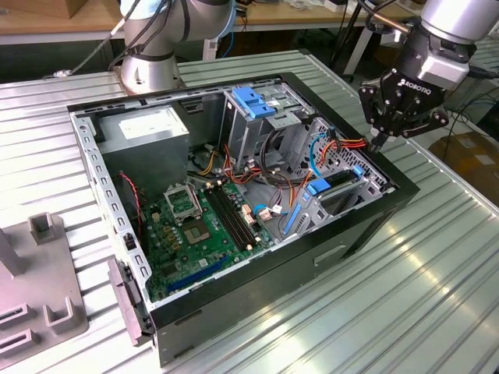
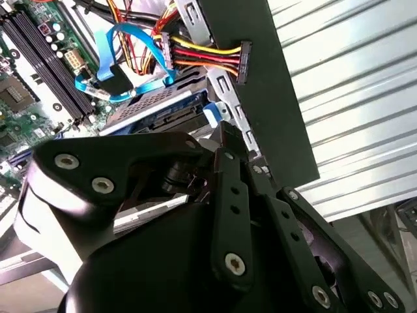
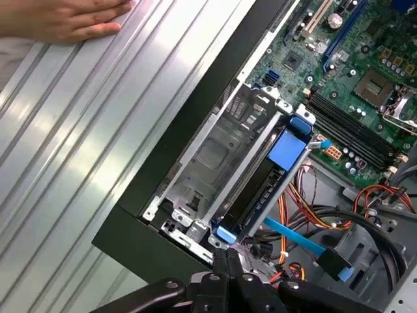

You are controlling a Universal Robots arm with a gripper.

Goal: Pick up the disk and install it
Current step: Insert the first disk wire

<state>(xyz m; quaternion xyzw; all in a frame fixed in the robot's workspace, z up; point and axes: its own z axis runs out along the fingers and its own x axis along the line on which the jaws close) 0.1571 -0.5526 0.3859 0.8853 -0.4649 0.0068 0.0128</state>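
The disk (image 1: 340, 185) lies in the drive bay at the corner of the open computer case (image 1: 327, 257) toward the exterior view's right, a dark slab framed by its blue carrier. Both wrist views show the disk (image 2: 159, 112) (image 3: 259, 192) seated between the bay's silver rails. My gripper (image 1: 379, 141) hangs just above the case rim beside that bay, its fingers shut with nothing between them. In both wrist views the gripper's tips (image 2: 223, 135) (image 3: 229, 258) sit close to the blue end of the carrier; I cannot tell whether they touch it.
A person's hand (image 3: 65, 19) rests on the ribbed metal table (image 1: 437, 265) beside the case. Inside are the motherboard (image 1: 195, 226), a grey power supply box (image 1: 144, 128), a silver cage with a blue tab (image 1: 253, 101) and loose cables (image 2: 202, 55). A grey fixture (image 1: 39, 273) stands at the exterior view's left.
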